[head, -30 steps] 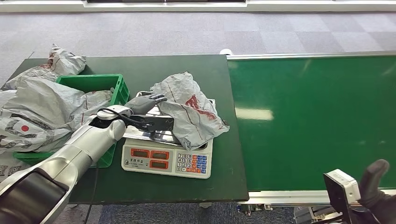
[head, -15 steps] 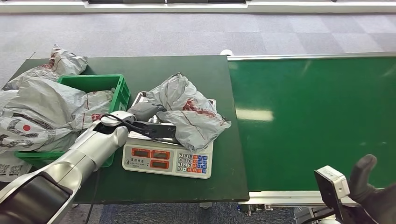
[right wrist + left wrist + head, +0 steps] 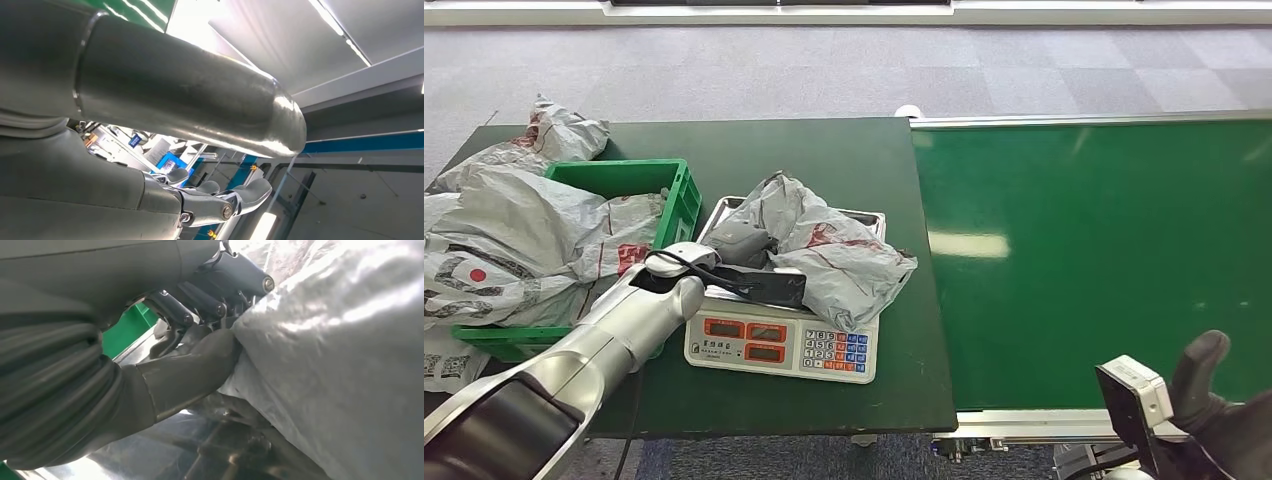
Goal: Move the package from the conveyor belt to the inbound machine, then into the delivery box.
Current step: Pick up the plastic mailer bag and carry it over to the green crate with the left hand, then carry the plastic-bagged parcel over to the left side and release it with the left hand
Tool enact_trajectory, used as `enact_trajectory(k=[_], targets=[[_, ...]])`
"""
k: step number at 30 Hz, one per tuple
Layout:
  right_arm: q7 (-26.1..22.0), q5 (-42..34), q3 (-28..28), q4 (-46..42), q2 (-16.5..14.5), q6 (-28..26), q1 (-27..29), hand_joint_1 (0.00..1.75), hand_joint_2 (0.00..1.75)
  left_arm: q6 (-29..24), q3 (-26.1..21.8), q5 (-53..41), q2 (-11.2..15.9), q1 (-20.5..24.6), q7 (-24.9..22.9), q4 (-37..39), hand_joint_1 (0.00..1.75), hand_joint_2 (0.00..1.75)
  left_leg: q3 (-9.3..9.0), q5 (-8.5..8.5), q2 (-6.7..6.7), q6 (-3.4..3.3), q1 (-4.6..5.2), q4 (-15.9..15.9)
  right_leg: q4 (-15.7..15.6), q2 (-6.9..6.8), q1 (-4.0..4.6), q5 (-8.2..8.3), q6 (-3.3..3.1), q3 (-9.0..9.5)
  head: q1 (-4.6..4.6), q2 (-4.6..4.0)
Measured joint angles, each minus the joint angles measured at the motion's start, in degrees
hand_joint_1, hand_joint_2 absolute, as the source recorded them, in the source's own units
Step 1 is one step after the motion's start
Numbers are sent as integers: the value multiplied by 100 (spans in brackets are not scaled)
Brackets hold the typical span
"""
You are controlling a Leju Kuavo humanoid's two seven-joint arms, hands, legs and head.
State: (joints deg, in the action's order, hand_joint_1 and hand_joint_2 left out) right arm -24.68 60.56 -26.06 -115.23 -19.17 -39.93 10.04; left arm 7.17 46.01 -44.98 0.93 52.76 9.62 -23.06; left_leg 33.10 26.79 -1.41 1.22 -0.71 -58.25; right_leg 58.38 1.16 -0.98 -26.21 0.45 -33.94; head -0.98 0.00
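The wide green conveyor belt [image 3: 1094, 250] with its silver edge rails lies bare on the robot's right. Beside it stands the dark green flat worktop [image 3: 824, 150], carrying a green plastic crate [image 3: 639, 178] heaped with crumpled grey poly mailer bags [image 3: 514, 230]. The inbound machine, a white electronic scale [image 3: 779, 345] with a shiny steel pan and red displays, sits just beside that crate.

The task's thing, a soft grey wrinkled plastic package [image 3: 839, 255] with red print, rests on the scale's pan, draping over its right edge. The left hand [image 3: 736, 242] presses into the package's near side; in the left wrist view its dark fingers [image 3: 200, 300] curl against the film, apparently gathering it. The right hand [image 3: 1219, 400] hangs low by the belt's corner, holding nothing, fingers loosely apart.

The step in hand looks like grasping for the crate transfer. The slippery film calls for a deep bunch of material, then a clean lift clear of the crate wall.
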Motion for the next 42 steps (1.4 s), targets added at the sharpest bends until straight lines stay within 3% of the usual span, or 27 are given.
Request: enact_trajectory(k=[8,12,19,26,31,37,42], targets=[[2,5,18,0,0,0,-3,0,0,-107,-2,-39,6,-41,-1,-1,175,175,2,0,0,0,0,0,0,0,0,0,0,-1,1,0],[49,53,44,0,0,-3,-4,0,175,-258,-24,-43,16,-62,-23,-9,175,175,2,0,0,0,0,0,0,-1,0,0,0,-1,1,0],[226,175,117,-25,0,-6,18,0,175,-984,-186,-332,290,61,-269,-161,175,175,17,-12,6,10,-5,-1,3,10,6,10,-8,-30,0,0],[-66,-4,133,-37,0,-7,38,0,175,-1175,-569,-787,966,1102,-532,-681,175,175,49,-26,7,22,-16,-2,6,13,14,24,-17,-62,-1,0],[-372,-242,115,-31,0,-7,46,0,175,-1239,-913,-867,1380,1524,-669,-901,175,175,50,-25,11,23,-16,0,6,18,14,23,-18,-65,0,0],[-723,-591,-54,-17,0,-7,89,0,175,-1444,-1245,-780,1799,1516,-547,-919,175,175,53,-25,9,23,-17,0,6,17,15,21,-19,-66,0,0],[-749,-603,-172,-25,-4,-7,197,0,175,-1543,-1555,-650,2039,1298,-432,-922,175,175,53,-25,8,23,-16,0,6,16,15,21,-20,-66,0,0]])
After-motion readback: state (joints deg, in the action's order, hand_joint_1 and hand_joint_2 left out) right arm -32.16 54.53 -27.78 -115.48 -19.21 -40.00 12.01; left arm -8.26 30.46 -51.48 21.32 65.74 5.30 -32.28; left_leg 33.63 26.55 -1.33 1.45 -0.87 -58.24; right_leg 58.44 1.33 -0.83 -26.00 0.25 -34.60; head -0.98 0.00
